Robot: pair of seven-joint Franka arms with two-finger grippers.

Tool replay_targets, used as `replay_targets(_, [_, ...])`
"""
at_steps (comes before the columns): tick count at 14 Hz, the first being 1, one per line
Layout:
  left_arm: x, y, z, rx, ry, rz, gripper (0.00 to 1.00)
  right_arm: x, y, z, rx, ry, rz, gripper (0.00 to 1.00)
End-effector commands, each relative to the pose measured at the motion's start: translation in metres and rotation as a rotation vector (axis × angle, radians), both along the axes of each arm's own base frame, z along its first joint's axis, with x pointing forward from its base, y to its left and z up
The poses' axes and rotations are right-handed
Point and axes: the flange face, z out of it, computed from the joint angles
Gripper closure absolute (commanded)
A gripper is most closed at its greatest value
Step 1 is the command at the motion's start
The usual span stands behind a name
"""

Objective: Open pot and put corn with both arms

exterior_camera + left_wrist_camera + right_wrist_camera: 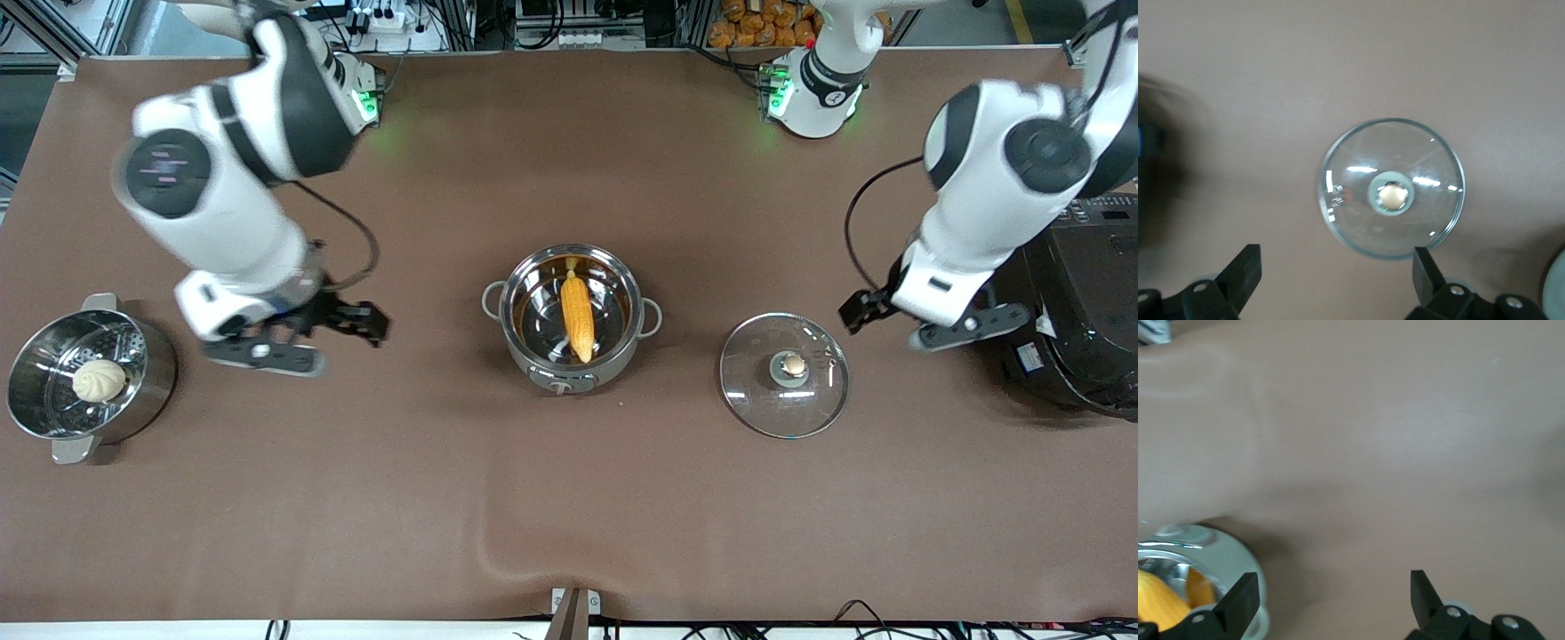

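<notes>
the left end effector [1337, 277] hangs over bare brown desk [569, 498] with its two black fingers [1245, 270] spread wide apart and nothing between them. in the front view it sits in the air between the glass lid [784, 374] and the large black cooker [1080, 302] at the left arm's end of the desk. its wrist view looks down on the lid [1392, 187], which lies flat on the desk with its copper-coloured knob [1391, 195] facing up, clear of the fingers.

the right end effector [1335, 600] is likewise wide open and empty, fingers [1241, 597] well apart. it hovers over the desk between the pot [573, 317] and the steamer pot [84, 378], touching neither. its wrist view catches only the rim of the pot [1211, 543] and a sliver of yellow corn [1165, 603] at the edge.

the pot stands uncovered near the middle of the desk, its control knob turned toward the front camera and a small loop handle on each side. the corn [577, 316] lies inside on the shiny bottom, its pointed tip toward the front camera and its pale stub toward the robots' bases. the lid rests beside the pot, toward the left arm's end, apart from it.

the steamer pot stands at the right arm's end of the desk with a pale round bun [99, 380] on its perforated insert.
</notes>
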Motion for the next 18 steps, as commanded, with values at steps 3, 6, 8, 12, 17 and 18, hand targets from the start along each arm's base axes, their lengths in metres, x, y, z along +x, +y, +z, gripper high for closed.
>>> replay_targets(3, [-0.027, 0.034, 0.107, -0.029, 0.099, -0.159, 0.00, -0.020, -0.125, 0.052, -0.012, 0.065, 0.081, 0.00])
replay_targets(6, [-0.042, 0.040, 0.154, -0.039, 0.120, -0.255, 0.00, -0.038, -0.167, 0.075, -0.010, 0.098, 0.139, 0.00])
replay_targets(8, [-0.046, 0.034, 0.171, -0.037, 0.127, -0.265, 0.00, -0.059, -0.196, 0.110, -0.005, 0.068, 0.169, 0.00])
replay_targets(12, [-0.064, 0.030, 0.199, -0.042, 0.173, -0.277, 0.00, -0.092, -0.215, 0.136, 0.000, 0.052, 0.170, 0.00])
replay_targets(17, [-0.073, 0.024, 0.208, -0.097, 0.204, -0.296, 0.00, -0.094, -0.225, 0.132, 0.017, 0.058, 0.139, 0.00])
replay_targets(18, [-0.073, 0.024, 0.208, -0.097, 0.204, -0.295, 0.00, -0.094, -0.228, 0.131, 0.018, 0.061, 0.135, 0.00])
